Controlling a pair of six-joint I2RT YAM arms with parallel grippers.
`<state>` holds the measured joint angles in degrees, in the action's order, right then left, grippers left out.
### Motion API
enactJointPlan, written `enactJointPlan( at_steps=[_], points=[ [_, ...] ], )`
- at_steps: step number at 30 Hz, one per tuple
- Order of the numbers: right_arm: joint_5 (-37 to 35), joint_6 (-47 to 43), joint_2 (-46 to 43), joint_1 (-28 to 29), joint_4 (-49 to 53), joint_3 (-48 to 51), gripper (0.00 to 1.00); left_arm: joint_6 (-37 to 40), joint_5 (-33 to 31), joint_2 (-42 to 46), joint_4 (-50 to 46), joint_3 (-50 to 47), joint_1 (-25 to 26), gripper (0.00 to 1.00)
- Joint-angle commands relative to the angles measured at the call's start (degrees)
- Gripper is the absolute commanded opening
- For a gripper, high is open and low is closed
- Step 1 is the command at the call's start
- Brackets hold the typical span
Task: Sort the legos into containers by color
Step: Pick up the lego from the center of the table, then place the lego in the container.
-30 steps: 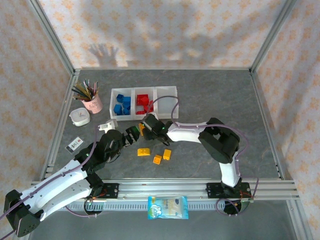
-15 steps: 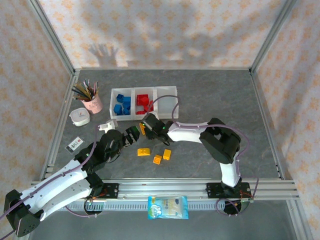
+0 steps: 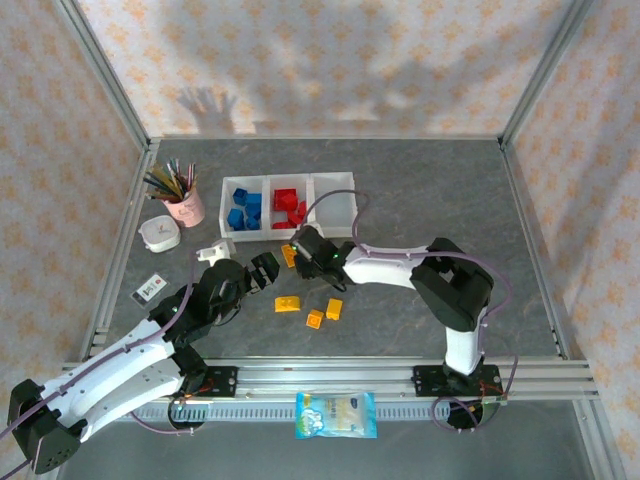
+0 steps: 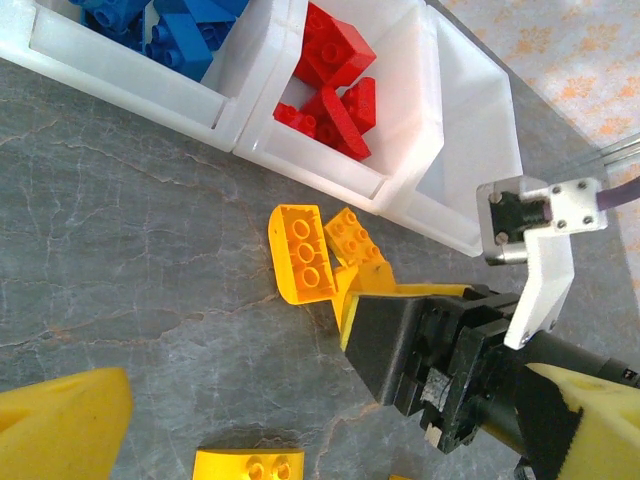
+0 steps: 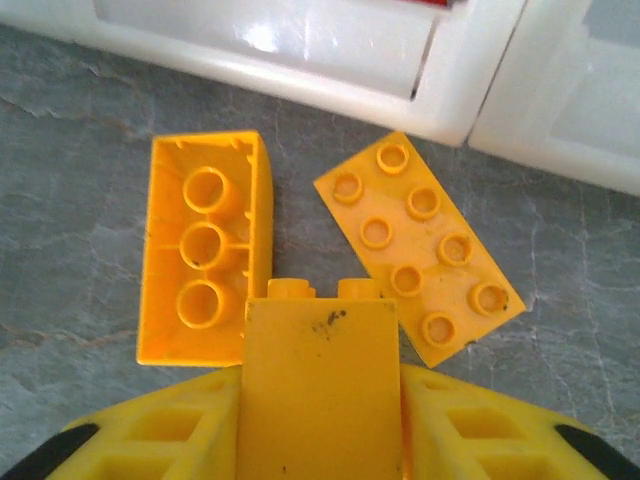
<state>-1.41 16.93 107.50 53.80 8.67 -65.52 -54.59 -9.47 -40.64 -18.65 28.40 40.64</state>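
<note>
Veined grey desk (image 3: 420,190): your right hand (image 5: 320,325) clamps a studded yellow plastic brick (image 5: 320,375), left hand (image 3: 263,272) fingers spread apart.

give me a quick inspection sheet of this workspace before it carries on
surface: grey stone-look table, no spills seen
job's things: three joined bins; blue bricks in the left one, red bricks in the middle one; two yellow bricks on the table by the right tool; three loose yellow bricks nearer the arms
clutter: pink pencil cup, white round dish, card, snack packet
tools: left tool open; right tool apparently shut on a held yellow brick
cables: cable arcs from the right arm across the right bin in the top view
surroundings: patterned walls, metal frame
</note>
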Motion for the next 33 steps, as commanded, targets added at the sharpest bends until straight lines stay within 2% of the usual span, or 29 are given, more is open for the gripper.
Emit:
enactJointPlan(
  at_steps=[1,15,21,27,33],
  points=[
    [0.15,0.83,-1.51,-0.26,0.63,1.61,0.41,0.25,-0.81,-0.56,-0.42,0.51,0.25,0.99],
    [-0.21,0.22,-8.96,-1.97,2.73,2.42,0.31,0.99,0.25,-2.54,1.08,1.92,0.28,0.99],
    [-0.61,-1.34,-13.64,-6.82,6.65,-2.32,0.32,2.31,0.42,-4.27,3.09,3.35,0.23,0.99],
    [-1.59,-3.35,-8.61,-13.22,6.72,-8.94,0.32,4.37,0.53,-9.39,6.45,6.84,0.23,0.99],
    [-4.02,-4.39,2.96,-17.21,8.18,-20.29,0.29,5.63,1.07,-15.45,8.99,10.15,-1.29,0.99]
  ],
)
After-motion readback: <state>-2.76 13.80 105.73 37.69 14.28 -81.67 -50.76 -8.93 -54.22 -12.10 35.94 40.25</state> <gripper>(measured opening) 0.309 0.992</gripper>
